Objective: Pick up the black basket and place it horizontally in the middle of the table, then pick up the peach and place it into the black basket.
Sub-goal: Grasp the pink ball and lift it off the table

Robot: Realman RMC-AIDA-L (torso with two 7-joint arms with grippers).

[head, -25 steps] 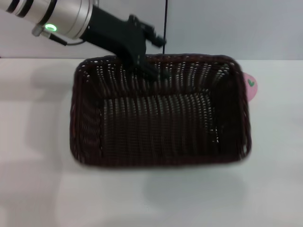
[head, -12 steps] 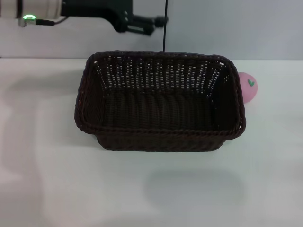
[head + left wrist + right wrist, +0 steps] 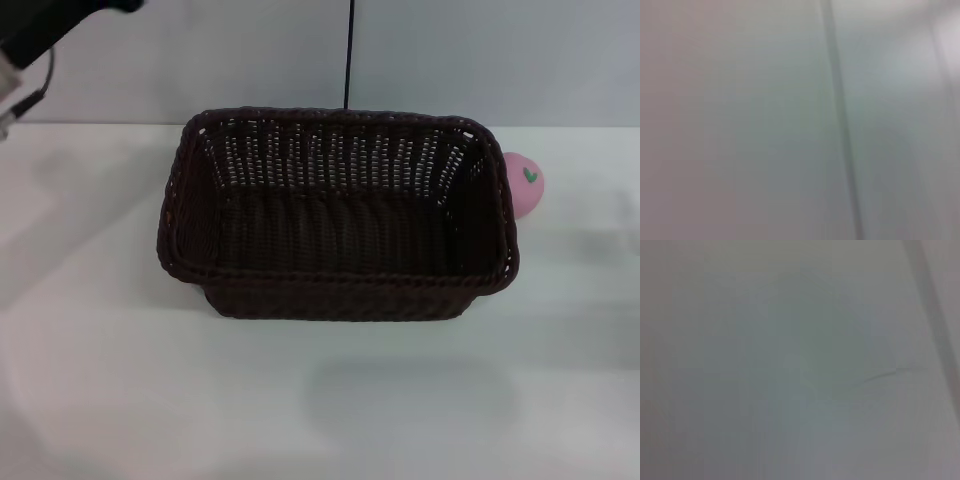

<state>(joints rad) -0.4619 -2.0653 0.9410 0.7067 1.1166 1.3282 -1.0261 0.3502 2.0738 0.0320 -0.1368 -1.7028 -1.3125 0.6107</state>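
Observation:
The black basket (image 3: 338, 215) rests flat on the white table (image 3: 320, 400), its long side running left to right, near the middle. It is empty. The pink peach (image 3: 524, 184) lies on the table just beyond the basket's right end, partly hidden by the rim. Only a dark part of my left arm (image 3: 40, 35) shows at the top left corner of the head view; its gripper is out of view. My right gripper is not in view. Both wrist views show only blurred pale surfaces.
A pale wall with a thin dark vertical line (image 3: 350, 55) stands behind the table's far edge.
My left gripper let go of the basket's far rim, rose and withdrew to the upper left out of view. The basket settled flat on the table.

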